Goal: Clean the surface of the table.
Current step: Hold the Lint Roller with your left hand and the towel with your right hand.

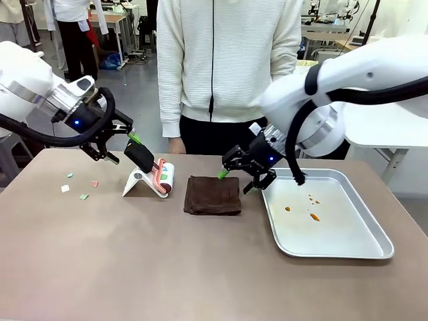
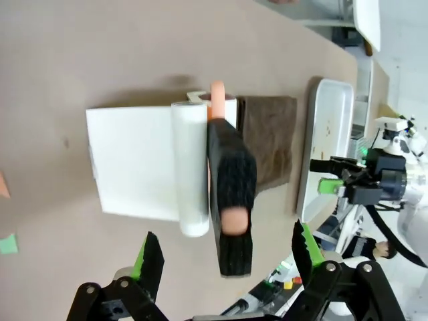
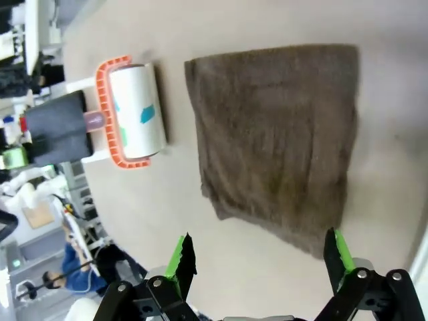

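The bench [image 1: 134, 267] is the wide brown top across the whole near field, and everything sits on it. Dirt to clear: small paper scraps [image 1: 77, 187] at far left, loose on the top. Prob. why a lint roller [image 1: 162, 177] stands just right of them, propped on its white stand [image 1: 136, 182] so the black handle [image 2: 231, 194] angles up toward the left arm, easy to take.

L end effector [image 1: 124, 148] is released, jaws wide, one finger each side of the handle's end. Its wrist view has the handle centred btwn the green pads. Whether a pad already touches it can't be told, angle's poor. Judged: lined up for a grasp, not yet gripping.

Mid-bench: brown cloth [image 1: 212, 195], folded flat btwn roller and metal tray [image 1: 334, 254], near both, prob. laid there for wiping. R end effector [image 1: 237, 178] hangs over the cloth's far right corner, also released, nothing held, fingers pointing down. Its wrist view has the cloth lying just ahead of the open fingers.

Tray sits flat at right w/ a few orange crumbs [image 1: 313, 215] inside — likely the dump spot for what's collected. A person [image 1: 227, 60] stands at the far side, centre, touching nothing.

Next move needs a square close on the handle, then a lift clear of the stand w/o tipping it.
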Robot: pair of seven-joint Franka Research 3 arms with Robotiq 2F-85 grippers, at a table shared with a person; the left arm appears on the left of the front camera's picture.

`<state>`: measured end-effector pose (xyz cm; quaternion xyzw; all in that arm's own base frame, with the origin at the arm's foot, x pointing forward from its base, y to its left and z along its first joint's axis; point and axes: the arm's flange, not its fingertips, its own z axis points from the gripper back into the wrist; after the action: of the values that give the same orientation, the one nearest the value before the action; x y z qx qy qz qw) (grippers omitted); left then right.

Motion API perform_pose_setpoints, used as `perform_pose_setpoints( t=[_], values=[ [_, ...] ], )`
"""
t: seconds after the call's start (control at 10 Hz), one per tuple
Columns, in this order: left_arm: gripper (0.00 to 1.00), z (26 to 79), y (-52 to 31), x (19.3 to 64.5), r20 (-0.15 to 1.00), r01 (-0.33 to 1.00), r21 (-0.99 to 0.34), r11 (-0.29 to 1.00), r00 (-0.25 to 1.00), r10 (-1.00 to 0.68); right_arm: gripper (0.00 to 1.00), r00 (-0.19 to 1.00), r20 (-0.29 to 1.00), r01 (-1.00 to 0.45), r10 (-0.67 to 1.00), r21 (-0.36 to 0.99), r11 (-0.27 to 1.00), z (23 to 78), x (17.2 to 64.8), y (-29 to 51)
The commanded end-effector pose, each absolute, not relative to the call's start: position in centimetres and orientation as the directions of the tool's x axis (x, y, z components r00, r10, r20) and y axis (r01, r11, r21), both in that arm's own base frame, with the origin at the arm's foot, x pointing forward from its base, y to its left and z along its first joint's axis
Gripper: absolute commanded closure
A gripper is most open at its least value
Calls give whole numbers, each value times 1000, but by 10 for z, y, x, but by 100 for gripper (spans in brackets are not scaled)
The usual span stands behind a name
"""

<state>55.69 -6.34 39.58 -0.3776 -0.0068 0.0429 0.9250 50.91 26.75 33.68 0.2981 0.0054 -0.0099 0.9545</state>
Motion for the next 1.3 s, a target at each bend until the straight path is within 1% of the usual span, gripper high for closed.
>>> perform_pose_setpoints(
  t=[0.0,0.2,0.5,0.8,1.1,1.2],
  values=[
    [0,397,-72,570,-20,-98,-696,711,993,118,0,999,-22,35,-28,509,860,333,526,291],
    [0,393,-76,573,-30,-94,-685,723,994,101,0,999,-37,41,-27,462,886,318,532,303],
    [0,396,-88,562,15,-39,-664,747,998,65,0,1000,-7,8,-6,356,934,311,538,310],
    [0,398,-96,562,18,-29,-653,757,998,54,0,1000,23,-24,18,254,967,310,542,319],
    [0,397,-86,564,24,-28,-648,761,998,58,0,989,124,59,-79,156,986,301,550,335],
    [0,397,-85,565,25,-31,-648,761,998,61,0,988,126,73,-89,132,989,299,551,338]
  ],
)
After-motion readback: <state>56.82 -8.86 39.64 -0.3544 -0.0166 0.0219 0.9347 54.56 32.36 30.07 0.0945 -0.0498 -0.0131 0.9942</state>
